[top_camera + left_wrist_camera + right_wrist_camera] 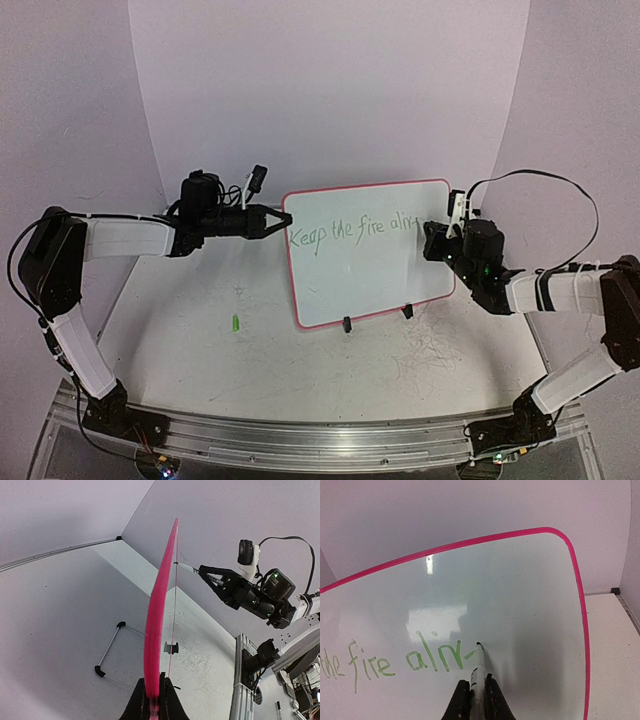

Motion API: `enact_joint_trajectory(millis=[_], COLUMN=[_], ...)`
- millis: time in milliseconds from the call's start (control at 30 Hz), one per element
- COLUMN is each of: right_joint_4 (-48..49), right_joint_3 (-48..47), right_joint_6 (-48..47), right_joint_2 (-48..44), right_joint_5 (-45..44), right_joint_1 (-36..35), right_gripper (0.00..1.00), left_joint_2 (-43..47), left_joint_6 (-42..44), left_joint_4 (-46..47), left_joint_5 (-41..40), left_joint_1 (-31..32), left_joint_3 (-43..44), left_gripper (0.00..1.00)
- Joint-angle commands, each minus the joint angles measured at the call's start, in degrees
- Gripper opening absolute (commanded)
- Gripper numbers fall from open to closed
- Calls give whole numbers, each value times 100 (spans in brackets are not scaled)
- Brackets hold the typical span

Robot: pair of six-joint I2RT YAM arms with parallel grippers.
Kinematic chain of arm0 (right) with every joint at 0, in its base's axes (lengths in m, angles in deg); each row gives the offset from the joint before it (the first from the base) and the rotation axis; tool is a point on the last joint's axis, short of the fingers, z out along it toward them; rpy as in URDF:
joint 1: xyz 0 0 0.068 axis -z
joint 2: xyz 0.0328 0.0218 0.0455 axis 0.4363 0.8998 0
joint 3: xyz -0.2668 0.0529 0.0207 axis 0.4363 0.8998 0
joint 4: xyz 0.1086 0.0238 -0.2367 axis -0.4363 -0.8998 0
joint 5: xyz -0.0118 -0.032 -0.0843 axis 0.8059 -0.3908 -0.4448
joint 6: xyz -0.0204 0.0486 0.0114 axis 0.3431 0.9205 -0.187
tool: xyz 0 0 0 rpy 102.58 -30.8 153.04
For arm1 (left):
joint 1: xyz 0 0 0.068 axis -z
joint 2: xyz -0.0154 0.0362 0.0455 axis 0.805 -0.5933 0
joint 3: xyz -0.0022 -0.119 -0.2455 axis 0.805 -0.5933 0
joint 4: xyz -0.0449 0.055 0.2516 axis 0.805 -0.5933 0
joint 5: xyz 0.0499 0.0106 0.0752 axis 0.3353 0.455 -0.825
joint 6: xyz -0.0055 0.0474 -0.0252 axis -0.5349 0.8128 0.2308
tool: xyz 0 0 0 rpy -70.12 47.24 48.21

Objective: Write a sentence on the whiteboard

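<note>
My right claw [476, 684] is clamping the marker [479, 665] at bottom centre, its tip touching the whiteboard [520, 595] just right of the green sentence [395, 662], which is running in from the lower left. My left claw [154, 681] is pinching the board's pink edge.

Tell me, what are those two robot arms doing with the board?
They are writing on a whiteboard. The left arm steadies the standing board, its jaws shut on the left edge. The right arm grips a marker in its jaws, tip against the board. The green sentence reads "Keep the fire aliv", so the last word is not finished yet.
</note>
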Motion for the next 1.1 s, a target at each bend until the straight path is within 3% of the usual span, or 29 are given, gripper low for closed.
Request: enact_joint_trajectory(millis=[0, 800, 1067], right_joint_4=[200, -137, -140], right_joint_3=[-69, 443, 286], right_joint_6=[-59, 205, 275], right_joint_2=[106, -157, -17], right_joint_5=[224, 319, -166], right_joint_1=[22, 2, 14], right_gripper=[0, 0, 0], left_joint_2=[193, 320, 320], left_joint_6=[397, 414, 414], left_joint_4=[-87, -95, -104], left_joint_5=[29, 8, 4], left_joint_1=[115, 133, 142], left_joint_3=[215, 197, 187], left_gripper=[0, 0, 0])
